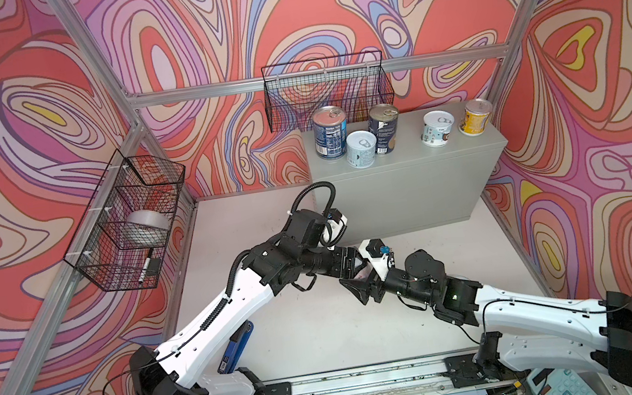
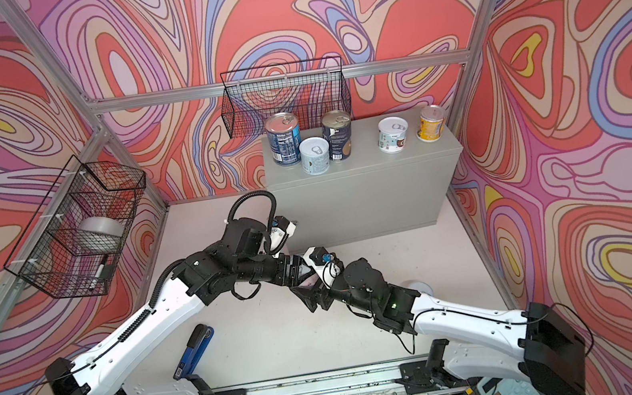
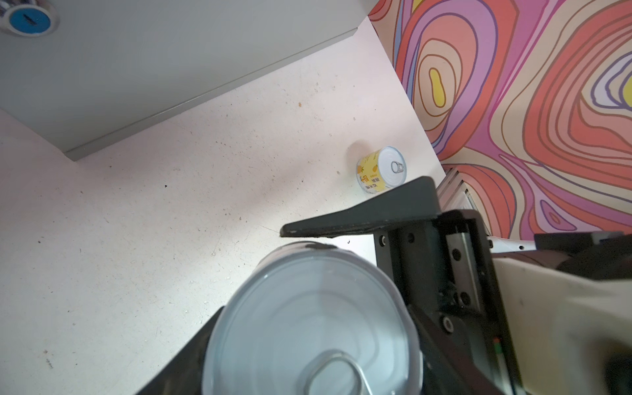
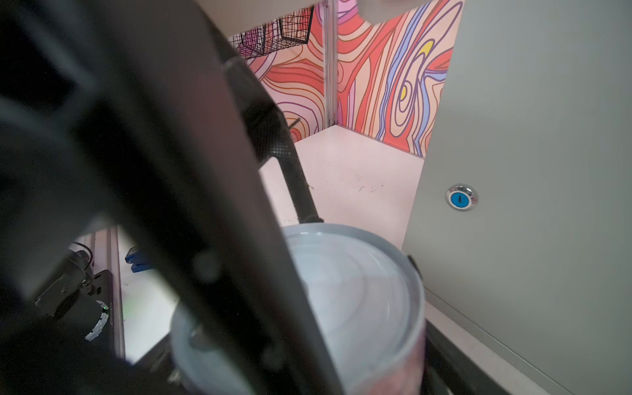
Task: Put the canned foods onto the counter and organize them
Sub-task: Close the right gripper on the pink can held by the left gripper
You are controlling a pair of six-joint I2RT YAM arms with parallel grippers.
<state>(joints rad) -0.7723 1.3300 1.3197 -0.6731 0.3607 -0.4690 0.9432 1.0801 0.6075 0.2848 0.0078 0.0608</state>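
Five cans are standing upright on top of the grey cabinet (image 1: 410,193) in both top views. A tall dark blue can (image 1: 330,131) is sitting toward the left end, with a second dark blue can (image 1: 384,128) near it. A pale blue can (image 1: 361,148) is sitting in front of and between those two. Well apart from them, a white-teal can (image 1: 438,127) and a yellow can (image 1: 475,117) are sitting near the right end. Whether the clustered three are touching, you are not getting from these angles.

Your two arms are meeting at the middle of the tabletop (image 1: 303,326), in front of the cabinet. Your left pincer (image 1: 358,269) is gripping the pink can (image 3: 307,318), whose lid is showing in both wrist views. Its base is off the surface. Your right pincer (image 1: 361,284) is standing spread around the same can. In the left wrist view one of its fingers (image 3: 359,220) is leaving a thin sliver of light against the rim, so it is not clamping.

One more, a loose yellow can (image 3: 381,169), is sitting upright on the tabletop toward the right wall, well apart from the cabinet.
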